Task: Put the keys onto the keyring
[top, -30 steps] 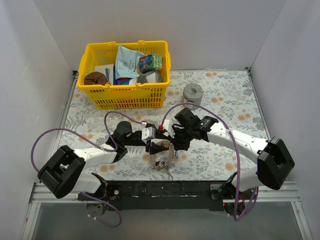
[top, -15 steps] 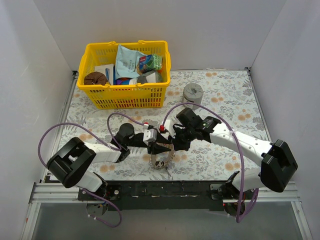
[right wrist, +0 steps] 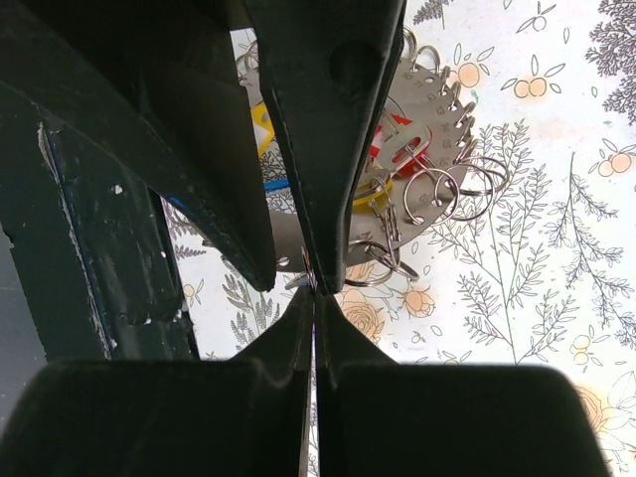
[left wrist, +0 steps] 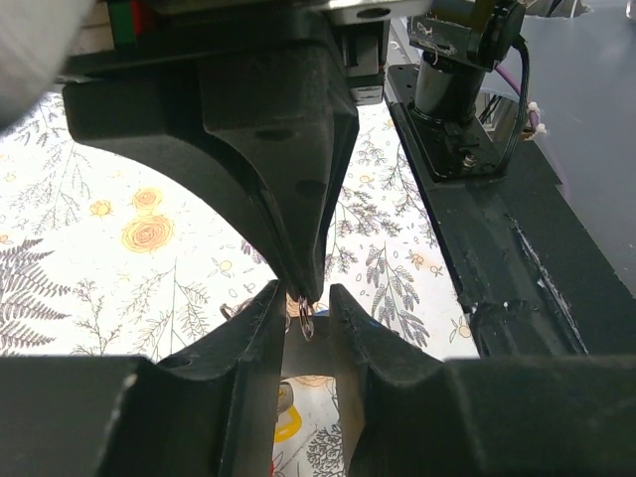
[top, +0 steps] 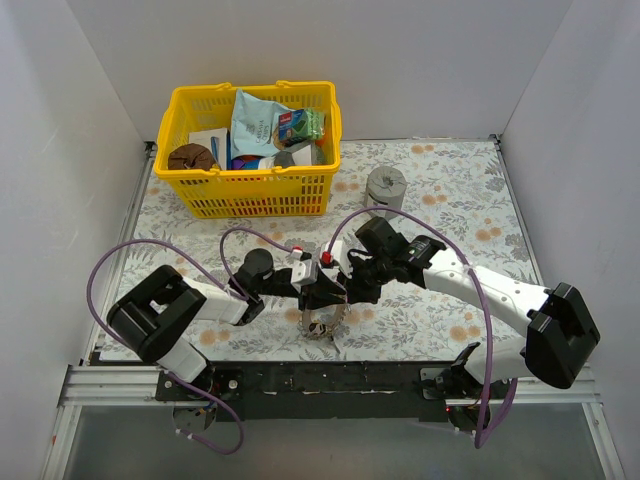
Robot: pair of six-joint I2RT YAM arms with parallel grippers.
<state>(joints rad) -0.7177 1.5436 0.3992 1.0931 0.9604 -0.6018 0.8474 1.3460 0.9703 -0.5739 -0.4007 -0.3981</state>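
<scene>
Left gripper (left wrist: 305,303): fingers narrow, with a slim gap showing between the tips. A small wire loop (left wrist: 305,320) hangs in that gap and does not clearly touch either pad. Right gripper (right wrist: 313,296): fingers pressed together tip to tip, pinching the top of that loop, coming in opposite the left fingers. The keyring (right wrist: 437,109), a flat toothed silver plate hung with split rings, sits just beyond the right fingertips. The keys (right wrist: 260,131), with yellow, red and blue heads, are bunched against it, over the floral table (right wrist: 556,248).
</scene>
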